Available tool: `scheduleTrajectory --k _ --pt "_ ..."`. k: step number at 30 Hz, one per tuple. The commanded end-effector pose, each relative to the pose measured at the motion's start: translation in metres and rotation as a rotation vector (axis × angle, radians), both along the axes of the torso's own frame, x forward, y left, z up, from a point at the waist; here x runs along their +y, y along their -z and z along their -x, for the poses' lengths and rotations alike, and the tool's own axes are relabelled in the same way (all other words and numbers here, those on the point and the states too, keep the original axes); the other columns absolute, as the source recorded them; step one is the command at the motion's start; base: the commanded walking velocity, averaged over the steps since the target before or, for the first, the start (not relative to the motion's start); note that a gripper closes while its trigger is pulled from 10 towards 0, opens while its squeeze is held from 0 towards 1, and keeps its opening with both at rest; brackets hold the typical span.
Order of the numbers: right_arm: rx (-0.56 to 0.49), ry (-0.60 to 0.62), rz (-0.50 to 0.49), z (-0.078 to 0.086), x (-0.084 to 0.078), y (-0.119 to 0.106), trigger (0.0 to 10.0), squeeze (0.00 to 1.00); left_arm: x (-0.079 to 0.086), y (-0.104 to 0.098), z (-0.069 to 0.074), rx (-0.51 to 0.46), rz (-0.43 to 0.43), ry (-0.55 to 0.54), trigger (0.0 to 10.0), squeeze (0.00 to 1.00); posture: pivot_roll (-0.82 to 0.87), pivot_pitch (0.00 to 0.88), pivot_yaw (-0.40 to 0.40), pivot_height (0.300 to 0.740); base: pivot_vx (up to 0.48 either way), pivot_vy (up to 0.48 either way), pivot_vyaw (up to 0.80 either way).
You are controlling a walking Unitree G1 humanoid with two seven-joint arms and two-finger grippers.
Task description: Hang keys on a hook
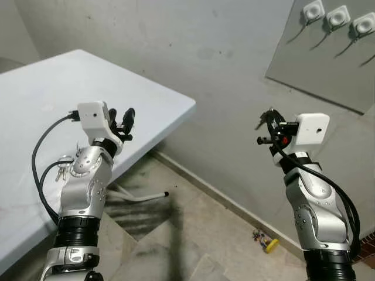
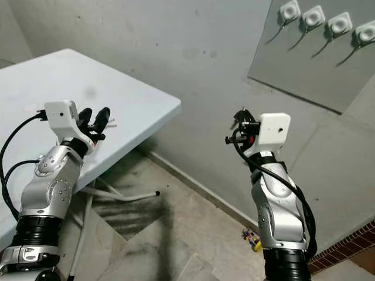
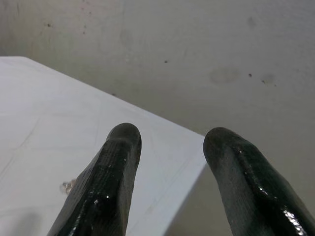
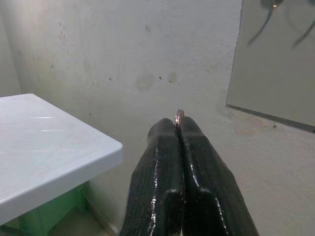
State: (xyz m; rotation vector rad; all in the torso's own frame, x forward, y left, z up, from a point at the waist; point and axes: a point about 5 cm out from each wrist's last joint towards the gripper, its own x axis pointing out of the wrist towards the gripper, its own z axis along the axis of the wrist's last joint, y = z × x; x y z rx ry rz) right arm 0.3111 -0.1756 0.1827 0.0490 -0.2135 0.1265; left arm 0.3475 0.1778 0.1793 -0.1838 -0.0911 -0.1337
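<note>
My right gripper is raised in front of the grey wall, shut on a set of keys. In the right wrist view a thin key ring peeks out between the closed fingertips. Several white hooks sit in a row on a grey board on the wall, above and to the right of this gripper and well apart from it. My left gripper is held up over the white table's edge, open and holding nothing.
More metal keys lie on the table beside my left forearm. A table leg crosses the tiled floor below. A small yellow toy lies on the floor by the wall.
</note>
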Motion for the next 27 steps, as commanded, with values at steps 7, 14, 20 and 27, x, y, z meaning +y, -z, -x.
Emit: scheduleTrajectory --k 7,14,20,27 --pt "-0.038 -0.02 0.002 0.002 0.002 -0.0074 10.0 0.0 0.0001 -0.0012 0.0022 -0.002 -0.02 0.006 10.0 0.0 -0.06 0.066 -0.025 0.74 0.365 0.0 0.0" --pt "-0.027 -0.023 -0.017 0.0011 0.0021 -0.0069 10.0 0.0 -0.0002 -0.0011 0.0026 -0.002 -0.027 0.005 10.0 0.0 -0.06 0.065 -0.028 0.74 0.368 0.0 -0.07" --pt "-0.021 -0.028 -0.015 0.0009 0.0019 -0.0065 10.0 0.0 -0.0005 -0.0001 0.0035 0.0 -0.03 0.005 10.0 0.0 -0.06 0.065 -0.03 0.74 0.366 0.0 -0.64" --pt "-0.021 -0.036 -0.014 0.0006 0.0024 -0.0072 10.0 0.0 -0.0018 -0.0002 0.004 0.0 -0.028 0.008 10.0 0.0 -0.06 0.066 -0.033 0.74 0.363 0.0 -0.66"
